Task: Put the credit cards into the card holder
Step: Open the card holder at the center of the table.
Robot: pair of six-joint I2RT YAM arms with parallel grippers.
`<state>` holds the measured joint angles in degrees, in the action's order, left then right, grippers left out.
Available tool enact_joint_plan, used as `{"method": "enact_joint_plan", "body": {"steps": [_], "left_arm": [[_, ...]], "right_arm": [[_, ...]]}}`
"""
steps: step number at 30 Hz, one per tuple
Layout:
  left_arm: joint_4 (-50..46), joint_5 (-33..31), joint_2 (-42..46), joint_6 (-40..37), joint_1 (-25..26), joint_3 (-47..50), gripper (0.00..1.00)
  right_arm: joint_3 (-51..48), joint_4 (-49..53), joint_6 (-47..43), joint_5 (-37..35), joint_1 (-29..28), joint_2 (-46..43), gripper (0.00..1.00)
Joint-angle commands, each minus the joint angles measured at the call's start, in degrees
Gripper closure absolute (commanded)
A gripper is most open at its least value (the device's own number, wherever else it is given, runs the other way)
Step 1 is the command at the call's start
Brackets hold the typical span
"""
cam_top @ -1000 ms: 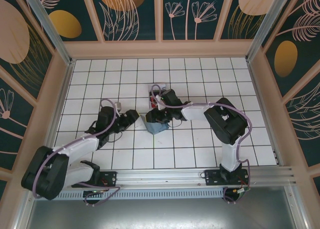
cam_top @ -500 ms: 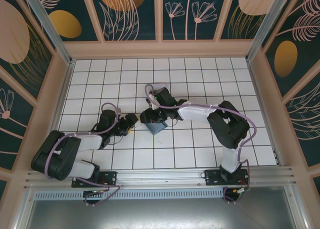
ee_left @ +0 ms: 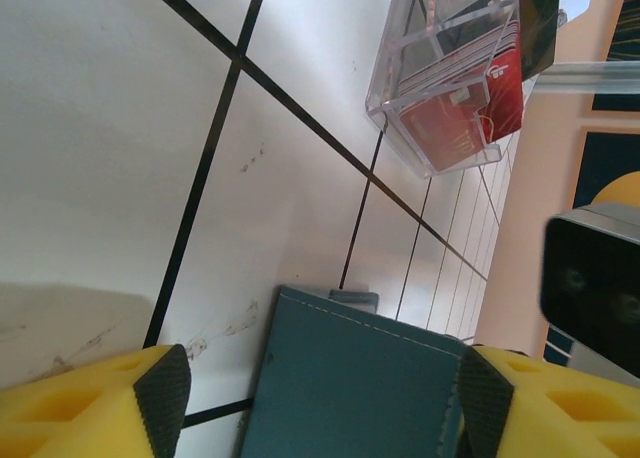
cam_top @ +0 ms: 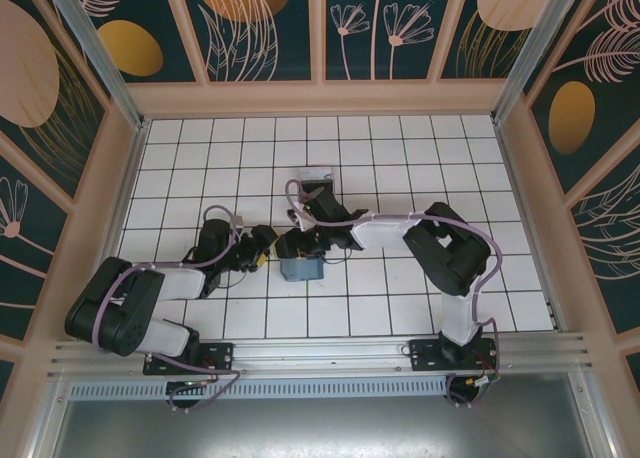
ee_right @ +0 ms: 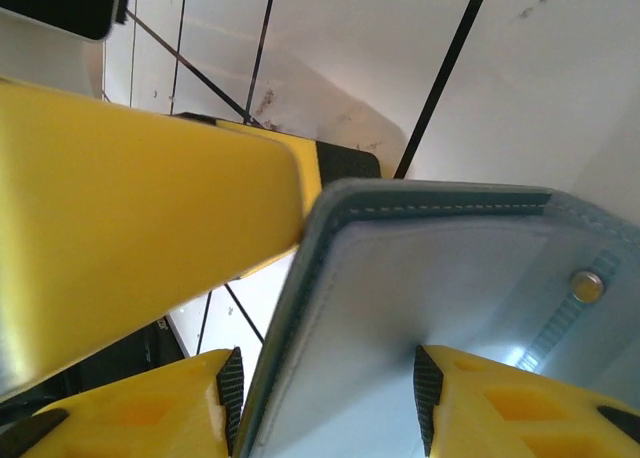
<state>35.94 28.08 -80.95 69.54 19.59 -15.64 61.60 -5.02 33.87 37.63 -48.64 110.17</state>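
The card holder (cam_top: pixel 300 269) lies near the middle of the table (cam_top: pixel 420 148), with both arms meeting over it. The right fingers (ee_right: pixel 500 403) straddle one of its leaves about half spread, the pale-blue inner face between them. Whether they actually pinch it cannot be told. The left fingers (ee_left: pixel 160 388) stand wide open at the holder's 10 o'clock, gripping nothing. The credit cards (ee_left: pixel 455 113) stand in the clear tray (ee_left: pixel 400 73) at the holder's 12 o'clock.

The step looks like opening the holder. It would go best with the left fingers pinning the lower leaf flat while the right peel the cover back slowly, so the slots face up and the holder does not skid.

A second ago the holder stood tented and further from the arm bases. Now it sits nearer them and looks squarer, and the right wrist has swung toward 8 o'clock.
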Motion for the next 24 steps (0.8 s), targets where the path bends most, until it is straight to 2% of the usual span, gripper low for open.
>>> {"method": "enact_joint_plan", "body": {"steps": [1,6,9,13,14,16,18,24], "left_arm": [[-4.0,0.6,3.3,0.0,-1.3,0.4,0.23],[-13.2,1.0,7.3,-5.0,-4.3,-2.8,0.17],[-19.5,0.4,8.6,-8.8,-5.4,-5.5,0.18],[-21.2,2.7,6.7,-9.4,-5.4,-5.2,0.22],[-21.7,3.0,5.9,-9.7,-5.4,-5.0,0.23],[-21.7,4.2,3.9,-10.0,-5.4,-4.0,0.26],[-23.1,4.0,2.6,-10.6,-5.4,-3.4,0.33],[-26.3,1.6,2.6,-12.5,-5.4,-2.5,0.35]], "right_arm": [[1.0,-1.4,0.2,1.1,-1.2,2.0,0.49],[5.7,6.0,-4.8,-4.8,-2.7,4.5,0.49],[8.5,10.0,-7.1,-8.4,-3.7,6.8,0.49],[10.9,13.3,-8.5,-12.3,-4.7,8.9,0.49],[11.3,13.7,-9.0,-12.2,-4.9,9.2,0.49],[11.0,13.1,-8.7,-11.4,-5.0,9.1,0.38],[9.7,11.3,-8.2,-11.1,-5.1,8.2,0.37],[9.7,11.0,-7.9,-11.1,-4.9,9.1,0.38]]}}
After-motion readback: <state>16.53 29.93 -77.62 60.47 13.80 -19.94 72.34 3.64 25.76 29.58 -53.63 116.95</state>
